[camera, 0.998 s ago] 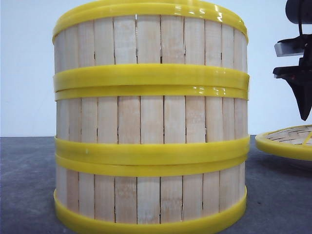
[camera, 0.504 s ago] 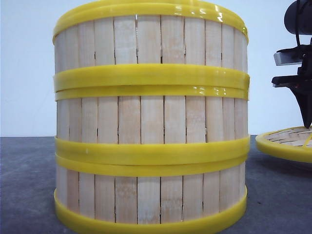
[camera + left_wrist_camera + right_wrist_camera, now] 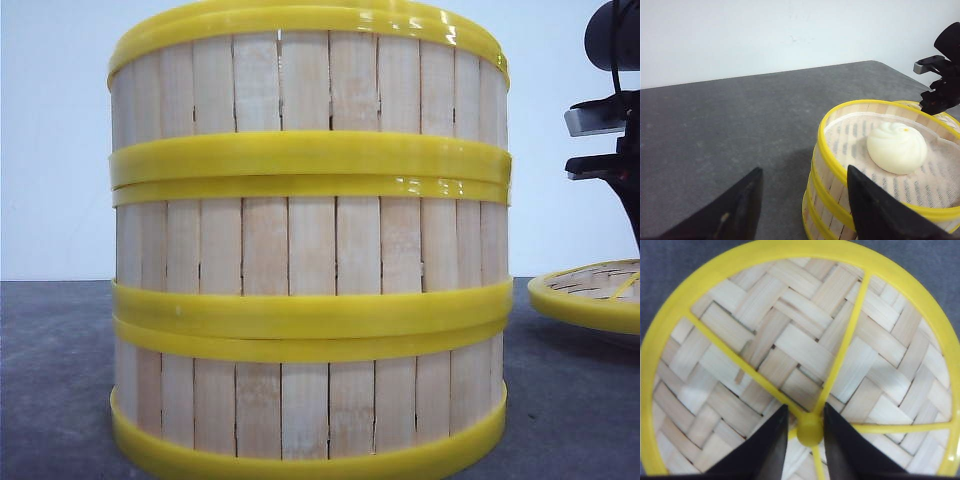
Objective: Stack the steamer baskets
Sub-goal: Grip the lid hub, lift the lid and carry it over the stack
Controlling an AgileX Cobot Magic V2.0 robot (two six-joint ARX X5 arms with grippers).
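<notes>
You have all three steamer baskets (image 3: 310,250) piled up in one tower on the dark tabletop (image 3: 60,380), close to the front camera. Their yellow rims sit one on top of the other, so the pile stands straight. It looks like the stacking part is done.

The top basket is open. A white bun (image 3: 897,148) sits inside it on its bare pale slats. That is likely why the pile needs a cover next.

The woven lid (image 3: 800,355) lies flat on the tabletop to the right of the tower, a little apart from it. It has a small yellow knob (image 3: 810,431) in the middle where its yellow spokes meet.

Your right tool (image 3: 805,440) is straight above that knob. Its two fingers are a little open, one on each side of the knob. It looks ready to pinch, but it is not holding anything yet. The knob is small, so stay centred on it.

Your left tool (image 3: 802,200) is wide open and holds nothing. It hangs just left of the tower, out of the way, so the right arm has room.
</notes>
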